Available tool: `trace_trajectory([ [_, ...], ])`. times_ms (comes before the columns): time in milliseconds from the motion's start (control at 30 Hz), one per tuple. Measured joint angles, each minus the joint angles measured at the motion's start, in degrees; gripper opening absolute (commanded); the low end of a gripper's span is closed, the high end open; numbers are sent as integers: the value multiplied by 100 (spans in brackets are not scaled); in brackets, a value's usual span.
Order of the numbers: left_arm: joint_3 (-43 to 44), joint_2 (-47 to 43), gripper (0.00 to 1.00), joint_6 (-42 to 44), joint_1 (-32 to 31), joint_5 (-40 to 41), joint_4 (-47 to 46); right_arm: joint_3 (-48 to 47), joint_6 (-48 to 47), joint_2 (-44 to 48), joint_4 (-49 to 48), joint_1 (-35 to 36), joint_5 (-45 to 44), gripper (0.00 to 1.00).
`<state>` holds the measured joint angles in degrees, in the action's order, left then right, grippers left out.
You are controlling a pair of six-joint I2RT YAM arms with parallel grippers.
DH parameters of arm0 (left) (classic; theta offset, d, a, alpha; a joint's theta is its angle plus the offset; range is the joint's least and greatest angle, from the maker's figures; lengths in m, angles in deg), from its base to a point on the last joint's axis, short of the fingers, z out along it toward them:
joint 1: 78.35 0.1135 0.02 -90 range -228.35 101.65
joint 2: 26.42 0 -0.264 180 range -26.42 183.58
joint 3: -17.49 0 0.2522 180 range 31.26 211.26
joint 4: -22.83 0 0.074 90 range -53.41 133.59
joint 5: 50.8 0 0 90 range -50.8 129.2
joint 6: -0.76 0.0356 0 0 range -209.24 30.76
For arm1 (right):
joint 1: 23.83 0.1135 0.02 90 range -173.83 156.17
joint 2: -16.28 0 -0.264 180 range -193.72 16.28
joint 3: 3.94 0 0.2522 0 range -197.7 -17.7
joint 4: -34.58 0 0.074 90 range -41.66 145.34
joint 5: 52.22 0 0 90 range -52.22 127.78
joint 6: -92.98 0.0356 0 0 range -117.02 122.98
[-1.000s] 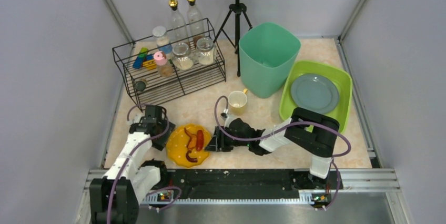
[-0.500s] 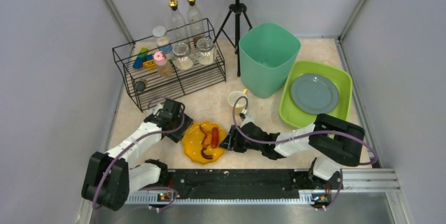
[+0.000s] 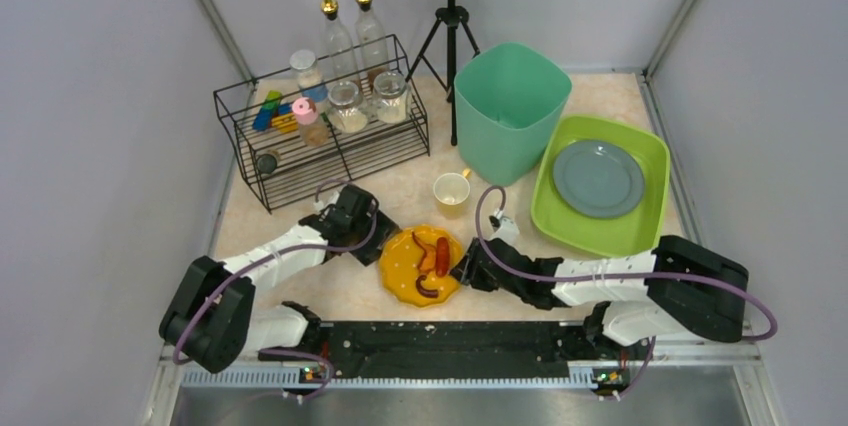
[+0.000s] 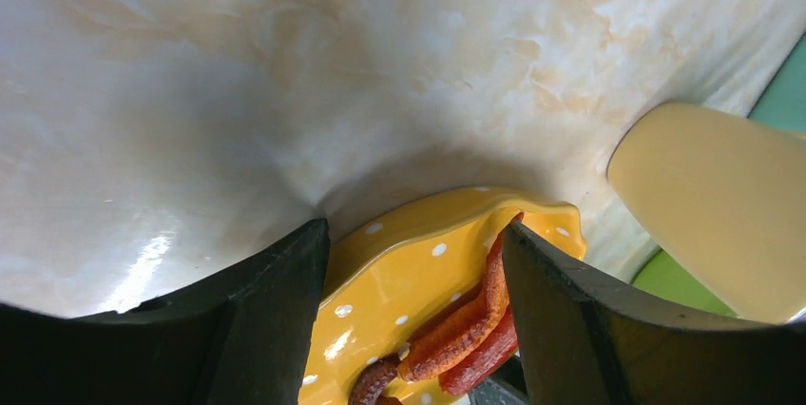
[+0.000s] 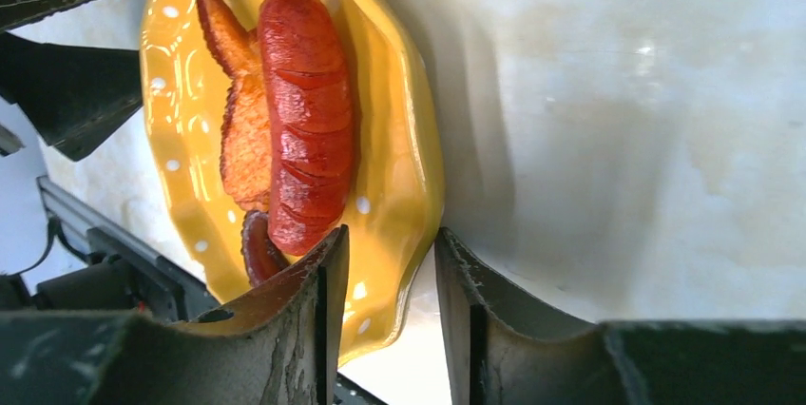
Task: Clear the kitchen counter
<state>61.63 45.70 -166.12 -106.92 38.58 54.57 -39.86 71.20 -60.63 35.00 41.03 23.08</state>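
Table (image 3: 400,181) fills the enclosure floor and is not cleared. Wire rack (image 3: 320,121), back left, holds jars and bottles. Left tool (image 3: 385,246) is released, jaws wide astride the left rim of the yellow plate (image 3: 400,281) at front centre, sausage (image 5: 304,120) on it. A mug (image 3: 452,189) stands loose behind. Right tool (image 3: 462,268) sits narrowed astride the right rim; cannot tell if it pinches. A grey plate (image 3: 598,178) already lies in the green tray (image 3: 640,231). Judged remaining: yellow plate, mug.

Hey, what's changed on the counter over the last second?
The yellow plate with its sausages has slid right along the kitchen counter, toward the green tray. The right gripper is closing on its rim; the left gripper, open, followed at the opposite side. Mug, tub and rack stayed put.
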Motion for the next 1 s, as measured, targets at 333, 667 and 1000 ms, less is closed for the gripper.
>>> trace_trajectory([
  [333, -103, 129, 72, -251, -374, -37, -542, 431, 262, 476, 203, -4, -361, 30],
  [667, -146, 122, 72, -210, -413, 9, -581, 446, 411, 343, 151, -13, -455, 0],
  [1000, -184, 33, 73, -31, -448, 92, -651, 446, 420, 328, 101, -26, -487, 0],
])
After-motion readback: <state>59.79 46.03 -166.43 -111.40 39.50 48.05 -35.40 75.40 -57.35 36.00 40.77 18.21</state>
